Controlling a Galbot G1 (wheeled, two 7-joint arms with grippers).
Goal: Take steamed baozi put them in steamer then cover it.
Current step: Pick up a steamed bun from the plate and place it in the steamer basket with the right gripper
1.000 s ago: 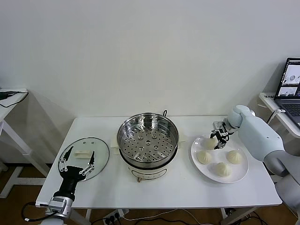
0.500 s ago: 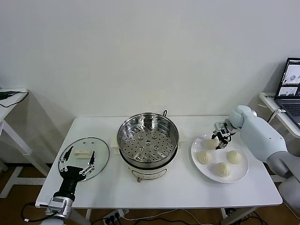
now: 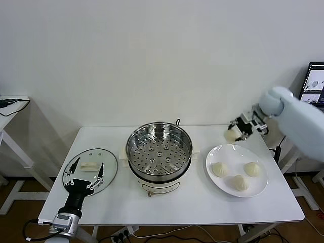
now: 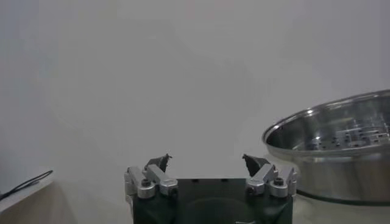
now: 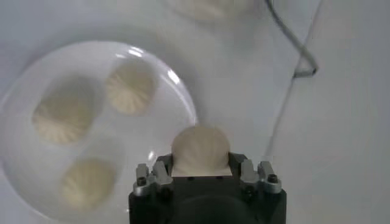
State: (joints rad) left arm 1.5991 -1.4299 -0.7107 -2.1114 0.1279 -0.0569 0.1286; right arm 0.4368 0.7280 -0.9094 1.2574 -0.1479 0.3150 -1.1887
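right gripper [image 3: 237,130] clamps one cream-white round baozi [image 3: 232,134], raised to clear white plate [image 3: 255,191] | carry it to shiny steel steamer [image 3: 159,150] | left gripper [image 3: 84,178] jaws wide beside steamer, idle

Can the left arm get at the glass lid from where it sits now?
Probably yes. The left gripper is open at the near edge of the cover, which lies flat on the table with its white handle facing up. Nothing lies on the lid, and the steamer stands apart beside it.
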